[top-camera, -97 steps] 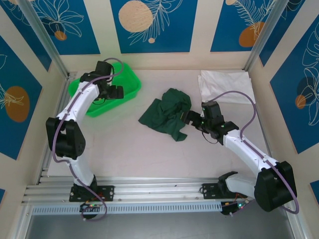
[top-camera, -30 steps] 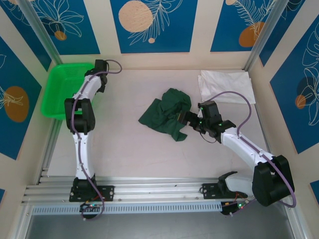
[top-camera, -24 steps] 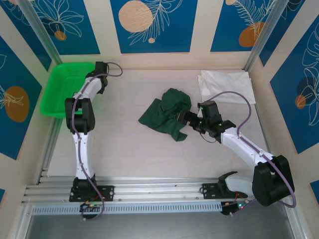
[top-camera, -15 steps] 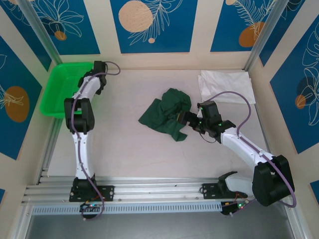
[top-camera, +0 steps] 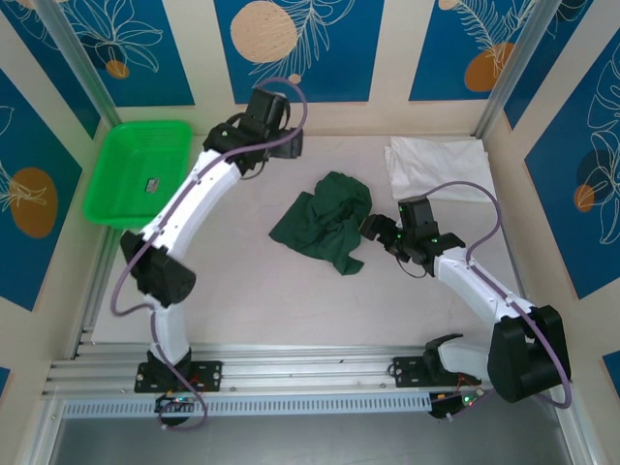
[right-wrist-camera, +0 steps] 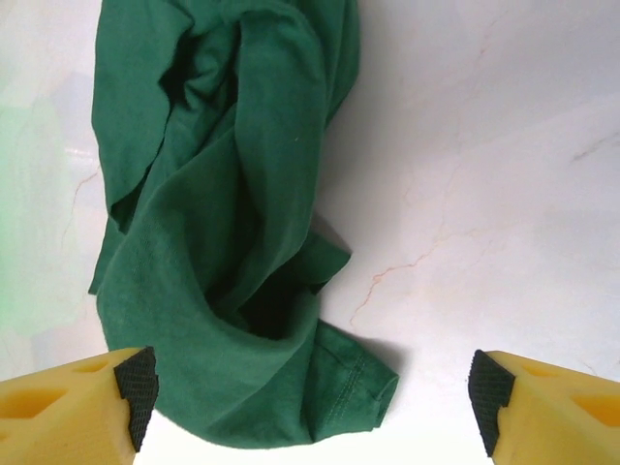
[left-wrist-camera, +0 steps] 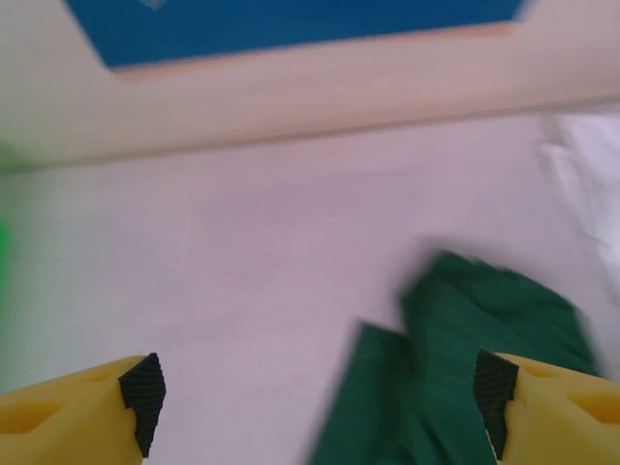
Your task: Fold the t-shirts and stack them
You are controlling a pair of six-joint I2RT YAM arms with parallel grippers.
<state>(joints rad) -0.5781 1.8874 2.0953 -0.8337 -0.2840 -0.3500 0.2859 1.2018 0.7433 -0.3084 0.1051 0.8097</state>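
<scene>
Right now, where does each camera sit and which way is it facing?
Top external: above and behind the bases, looking down on the table; both arms, green basket, dark green t-shirt, white t-shirt.
Left wrist: on the left arm, aimed across the table at the back wall; left gripper open.
Right wrist: looking down on the dark green t-shirt; right gripper open.
Shared: all three show the dark green t-shirt.

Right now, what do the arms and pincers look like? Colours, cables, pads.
Both arms look alike: left arm and right arm have white links, black joint housings and a loose lilac cable running outside. Left pincer and right pincer have yellow fingers tipped with black pads.
</scene>
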